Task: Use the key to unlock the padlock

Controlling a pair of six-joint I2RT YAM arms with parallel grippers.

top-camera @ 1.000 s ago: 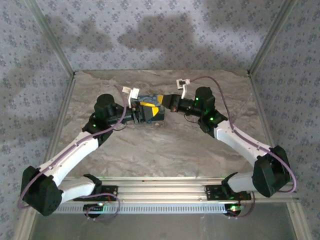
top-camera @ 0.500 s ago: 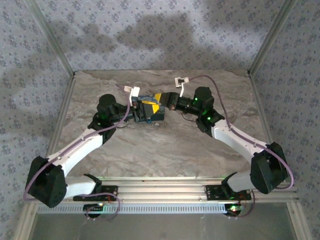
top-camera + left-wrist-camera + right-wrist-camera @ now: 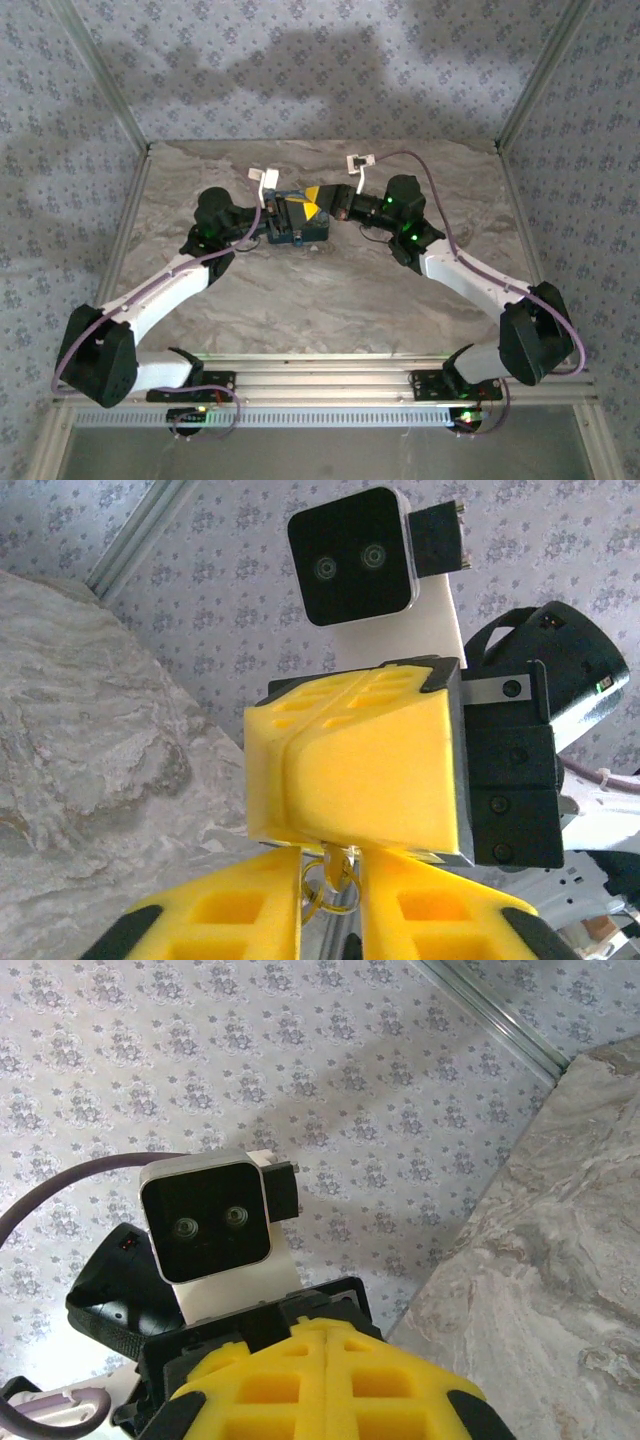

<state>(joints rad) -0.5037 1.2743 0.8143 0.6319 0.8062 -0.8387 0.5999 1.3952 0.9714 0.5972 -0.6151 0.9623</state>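
Note:
The small brassy key (image 3: 349, 865) hangs with its ring (image 3: 335, 898) in the narrow gap of my left gripper (image 3: 330, 870), whose yellow fingers (image 3: 250, 910) are closed on it from both sides. The key's shaft runs up under the tips of my right gripper (image 3: 345, 830), whose fingers (image 3: 300, 1380) are pressed together. The padlock is hidden behind those tips. In the top view my left gripper (image 3: 290, 213) and my right gripper (image 3: 314, 201) meet tip to tip over the blue painted box (image 3: 300, 234) near the back of the table.
The marble table top (image 3: 320, 300) stretches free in front of the box. The patterned back wall (image 3: 320, 80) and the metal frame posts (image 3: 525, 95) stand close behind. Each wrist's white camera block (image 3: 355, 555) faces the other gripper at short range.
My left gripper has drifted slightly toward the back wall. My left arm has shifted only a little, with its gripper at about the same height. The grippers stay tip to tip.

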